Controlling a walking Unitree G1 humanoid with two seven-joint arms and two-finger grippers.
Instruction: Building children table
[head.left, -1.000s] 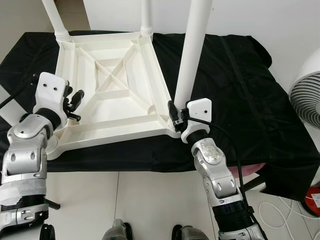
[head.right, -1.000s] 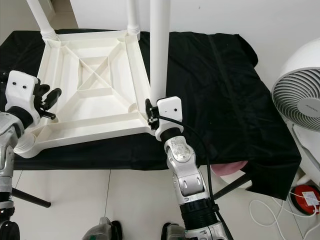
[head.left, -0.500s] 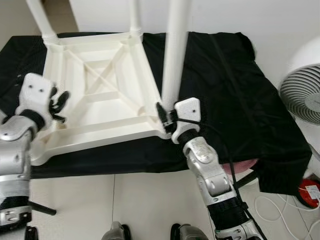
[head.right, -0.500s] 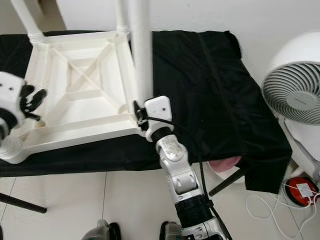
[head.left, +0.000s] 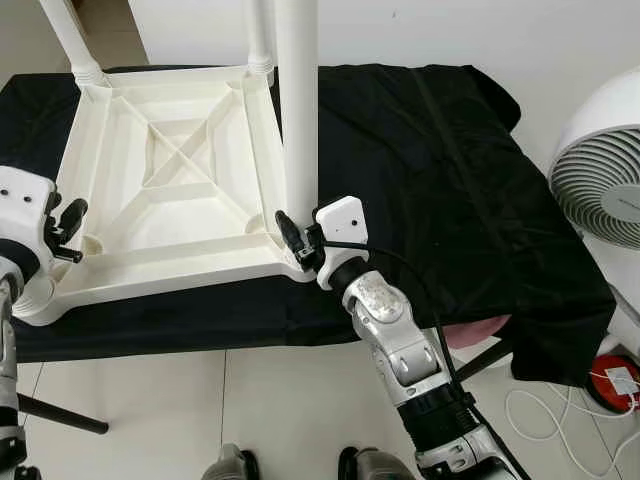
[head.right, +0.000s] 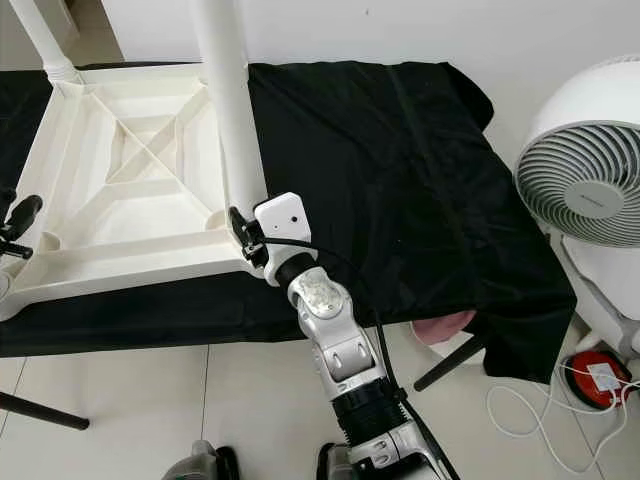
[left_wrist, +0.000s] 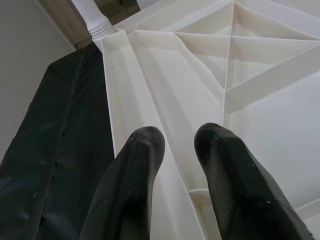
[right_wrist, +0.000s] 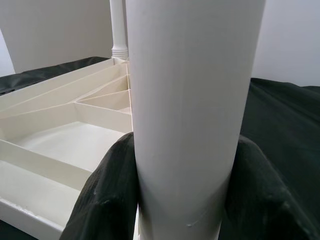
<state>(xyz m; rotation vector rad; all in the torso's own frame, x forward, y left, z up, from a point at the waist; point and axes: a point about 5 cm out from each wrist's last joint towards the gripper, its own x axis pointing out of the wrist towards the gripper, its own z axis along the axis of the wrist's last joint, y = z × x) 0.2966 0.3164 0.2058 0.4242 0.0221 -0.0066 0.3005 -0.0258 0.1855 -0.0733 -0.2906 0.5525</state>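
Note:
A white plastic children's table (head.left: 150, 266) lies upside down on a black cloth (head.left: 420, 160). Four white legs stand up from it: one at the far left (head.left: 70, 40), one at the far right (head.left: 260, 35), one at the near left, and a near-right leg (head.left: 297, 110). My right gripper (head.left: 292, 240) is shut on the near-right leg just above its corner socket; in the right wrist view the leg (right_wrist: 192, 100) sits between both black fingers (right_wrist: 107, 200). My left gripper (head.left: 68, 235) is open at the table's near-left rim, its fingers (left_wrist: 145, 150) in the air above the rim.
A white fan (head.left: 600, 170) stands close on the right. On the floor lie a red object with a white cable (head.left: 612, 385) and a dark stand leg (head.left: 60, 415). Something pink (head.left: 470, 333) shows under the cloth's front edge.
The whole picture has slid left as the camera turned right, bringing the fan further into view. The right gripper keeps its hold on the leg; the left gripper stays by the near-left rim.

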